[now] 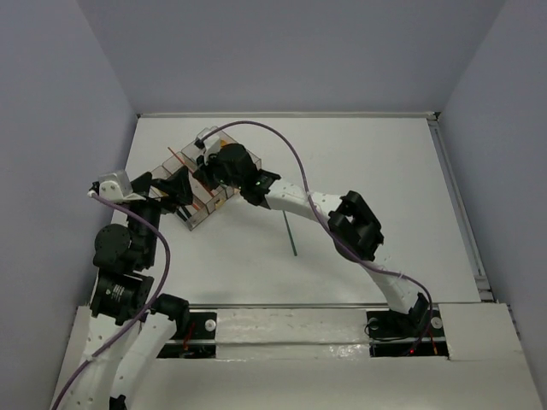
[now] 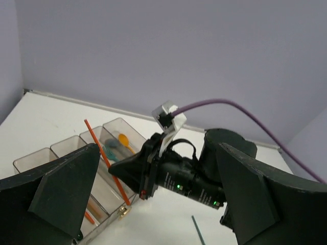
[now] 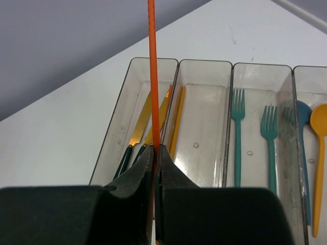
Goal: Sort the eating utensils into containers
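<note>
From above, I see my right fingers poised over the containers in the upper left of the frame, with the left fingers just beside that row. One dark green stick lies alone mid-frame on the white bench. In the left wrist view the left fingers are spread wide with nothing between them, facing the orange stick tilted above the bins. The right wrist view shows the right fingers clenched on that stick, which runs up over the wall between the leftmost bin, holding knives, and the second, holding a yellow stick. Teal forks and spoons fill the other two. I judge this the placing step: shift toward the second bin, lower, release. Plain grey walls box in the bench.
</note>
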### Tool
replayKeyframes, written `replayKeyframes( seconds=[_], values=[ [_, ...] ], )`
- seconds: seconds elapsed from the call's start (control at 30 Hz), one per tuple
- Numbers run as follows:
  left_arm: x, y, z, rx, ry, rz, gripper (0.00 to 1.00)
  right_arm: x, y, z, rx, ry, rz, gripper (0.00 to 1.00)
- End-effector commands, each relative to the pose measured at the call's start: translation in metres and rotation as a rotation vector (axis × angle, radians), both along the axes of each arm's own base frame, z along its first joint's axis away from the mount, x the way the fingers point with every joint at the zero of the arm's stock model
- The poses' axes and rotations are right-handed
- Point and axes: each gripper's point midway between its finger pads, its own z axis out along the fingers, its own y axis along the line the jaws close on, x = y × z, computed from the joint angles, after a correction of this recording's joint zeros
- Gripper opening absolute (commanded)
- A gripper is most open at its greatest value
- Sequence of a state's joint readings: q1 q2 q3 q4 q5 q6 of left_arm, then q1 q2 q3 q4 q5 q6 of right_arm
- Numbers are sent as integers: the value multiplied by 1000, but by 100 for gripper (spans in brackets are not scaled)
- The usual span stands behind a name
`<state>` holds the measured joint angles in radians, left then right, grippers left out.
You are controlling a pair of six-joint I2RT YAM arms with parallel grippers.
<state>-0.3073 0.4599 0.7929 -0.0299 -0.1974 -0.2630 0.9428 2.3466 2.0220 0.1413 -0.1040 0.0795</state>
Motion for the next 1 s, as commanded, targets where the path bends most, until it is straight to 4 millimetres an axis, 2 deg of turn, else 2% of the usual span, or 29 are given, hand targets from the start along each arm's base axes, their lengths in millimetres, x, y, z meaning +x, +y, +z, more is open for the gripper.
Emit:
replayKeyframes(
  seconds=[0.0, 0.07, 0.17, 0.37, 0.57, 0.7, 0.77, 0.83, 0.9, 0.97],
  values=[
    [1, 15, 22, -26, -83, 84, 99, -4, 16, 19, 83, -10, 66, 0],
    [6, 17, 17, -19, -60, 103, 99, -8, 21, 12, 93, 9, 99, 0],
    [11, 16, 16, -11, -53, 106, 99, 0, 25, -6, 77, 42, 97, 0],
    [16, 12, 12, 11, -44, 95, 99, 8, 29, -18, 61, 38, 75, 0],
    [10, 15, 8, 11, -60, 97, 99, 11, 28, -9, 63, 32, 61, 0],
    [11, 12, 4, 14, -58, 88, 99, 11, 22, 6, 75, 13, 41, 0],
    [9, 12, 5, 9, -69, 85, 99, 13, 16, 21, 85, -10, 15, 0],
    [8, 13, 3, 9, -72, 85, 99, 25, 2, 33, 98, -22, -23, 0],
    [6, 14, 3, 4, -81, 86, 99, 34, -9, 38, 101, -23, -48, 0],
    [6, 14, 0, 1, -81, 86, 99, 52, -28, 42, 108, -5, -83, 0]
  ],
)
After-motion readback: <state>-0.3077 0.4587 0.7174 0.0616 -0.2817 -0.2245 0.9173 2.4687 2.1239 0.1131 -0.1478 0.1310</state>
